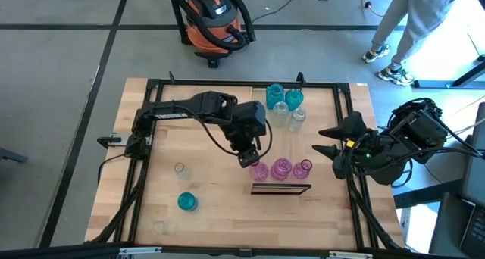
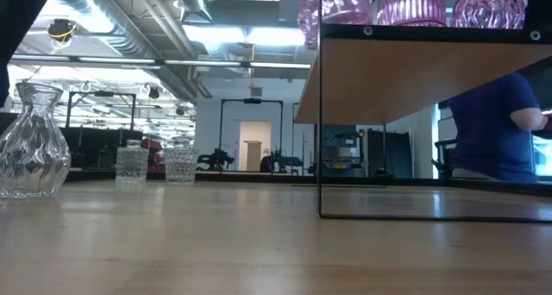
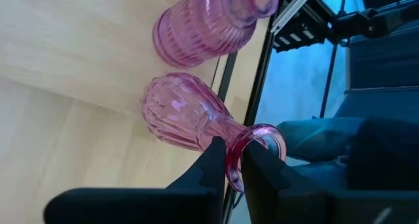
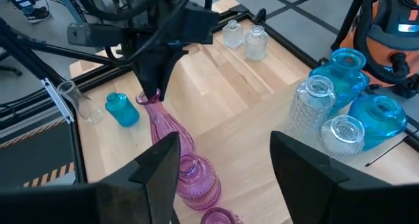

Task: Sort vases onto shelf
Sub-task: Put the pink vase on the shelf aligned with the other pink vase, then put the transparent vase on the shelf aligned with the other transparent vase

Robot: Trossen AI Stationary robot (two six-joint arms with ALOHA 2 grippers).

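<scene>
**Left gripper pinching the rim of a pink vase on the shelf**

You see three pink vases in a row on the shelf (image 1: 281, 188), a small raised light-wood board toward the worktop's (image 1: 220, 206) right side. The leftmost pink vase (image 1: 258, 170) stands upright, its flared rim caught between the nearly closed fingers of the left gripper (image 1: 250, 159). Beside it stand the ribbed pink vase (image 1: 281, 168) and a third pink vase (image 1: 302, 168). Teal and clear vases (image 1: 283, 104) cluster at the far edge; one teal vase (image 1: 186, 201) and a few clear ones stand to the left. Your right gripper (image 1: 324, 140), jaws apart and empty, waits beside the worktop's right edge.
</scene>
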